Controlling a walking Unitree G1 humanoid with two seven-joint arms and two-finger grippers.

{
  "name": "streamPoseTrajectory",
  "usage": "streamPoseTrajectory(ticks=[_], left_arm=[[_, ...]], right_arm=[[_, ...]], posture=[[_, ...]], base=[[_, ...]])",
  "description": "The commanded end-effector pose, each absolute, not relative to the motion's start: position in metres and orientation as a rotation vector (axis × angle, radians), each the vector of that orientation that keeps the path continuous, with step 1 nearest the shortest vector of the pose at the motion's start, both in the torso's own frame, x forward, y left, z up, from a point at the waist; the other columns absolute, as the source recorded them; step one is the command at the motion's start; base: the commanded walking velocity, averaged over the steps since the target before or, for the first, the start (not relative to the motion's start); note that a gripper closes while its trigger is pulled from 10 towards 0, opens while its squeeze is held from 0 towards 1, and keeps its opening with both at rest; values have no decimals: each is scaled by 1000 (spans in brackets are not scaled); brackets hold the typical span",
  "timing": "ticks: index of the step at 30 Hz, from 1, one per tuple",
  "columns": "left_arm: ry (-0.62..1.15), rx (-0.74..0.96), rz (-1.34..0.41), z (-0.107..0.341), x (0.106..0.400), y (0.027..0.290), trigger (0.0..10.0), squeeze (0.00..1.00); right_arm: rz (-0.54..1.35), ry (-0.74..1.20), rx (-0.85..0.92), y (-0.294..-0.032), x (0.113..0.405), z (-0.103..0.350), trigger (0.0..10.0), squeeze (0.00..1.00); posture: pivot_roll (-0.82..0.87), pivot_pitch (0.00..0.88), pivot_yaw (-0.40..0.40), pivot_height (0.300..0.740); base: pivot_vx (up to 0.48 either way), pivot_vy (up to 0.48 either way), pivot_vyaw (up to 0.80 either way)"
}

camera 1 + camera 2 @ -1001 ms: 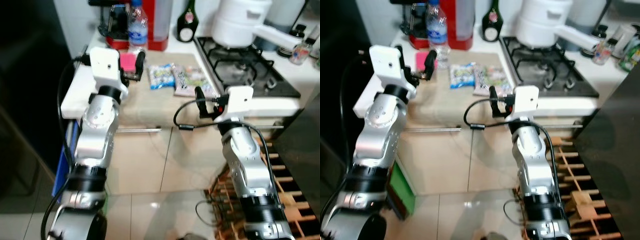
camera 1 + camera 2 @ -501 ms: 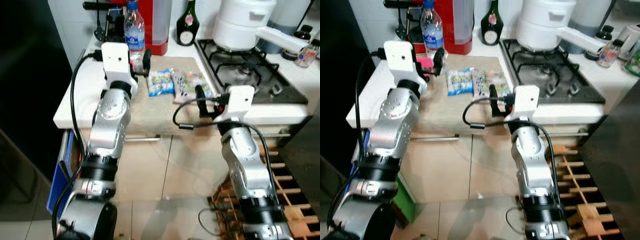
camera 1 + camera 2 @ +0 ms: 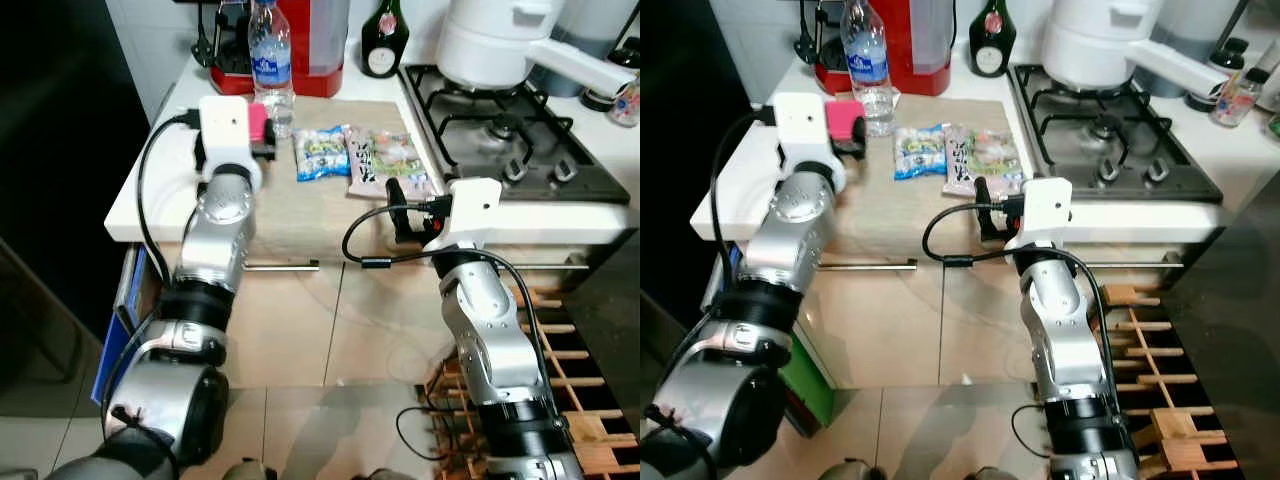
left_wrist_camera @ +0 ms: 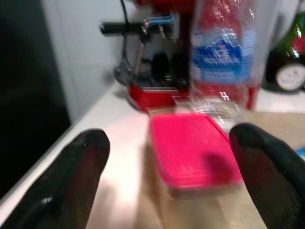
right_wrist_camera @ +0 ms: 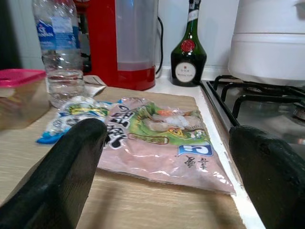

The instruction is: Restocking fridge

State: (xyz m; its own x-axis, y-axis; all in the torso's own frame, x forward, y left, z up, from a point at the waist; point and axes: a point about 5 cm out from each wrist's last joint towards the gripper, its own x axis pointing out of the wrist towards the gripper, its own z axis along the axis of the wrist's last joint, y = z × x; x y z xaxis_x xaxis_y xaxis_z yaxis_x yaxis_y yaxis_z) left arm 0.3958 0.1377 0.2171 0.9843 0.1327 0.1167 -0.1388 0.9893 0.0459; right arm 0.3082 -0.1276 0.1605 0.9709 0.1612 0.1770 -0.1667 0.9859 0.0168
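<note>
Left wrist view | left pincer [image 4: 167, 186] spread wide, empty, facing pink-lidded box [image 4: 193, 152] | right pincer [image 5: 167, 167] wide, empty

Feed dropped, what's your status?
Left pincer open, facing pink-lidded container. Right pincer open before food packet. Water bottle stands behind container.

A red coffee machine [image 3: 305, 45] stands at the back of the white worktop [image 3: 150, 185]. A dark green bottle [image 3: 383, 45] is beside it. A big white pot [image 3: 490, 45] sits on the stove [image 3: 520, 150].
</note>
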Motion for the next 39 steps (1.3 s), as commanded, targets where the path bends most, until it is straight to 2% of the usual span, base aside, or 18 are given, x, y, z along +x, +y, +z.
streamPoseTrajectory(ticks=[1,9,23,39], left_arm=[[-117,43,138,221,400,137,10000,0],[-94,-8,158,223,408,140,10000,0],[-144,-8,97,241,416,114,10000,0],[-61,28,157,226,416,103,10000,0]], right_arm=[[165,-179,40,-128,305,163,10000,0],[154,-161,45,-128,295,159,10000,0],[137,-146,36,-131,284,160,10000,0],[150,-123,32,-128,278,159,10000,0]], posture=[[-124,58,3,740],[-148,93,19,740],[-190,125,27,740],[-202,136,24,740]], base=[[0,0,0],[0,0,0],[0,0,0],[0,0,0]])
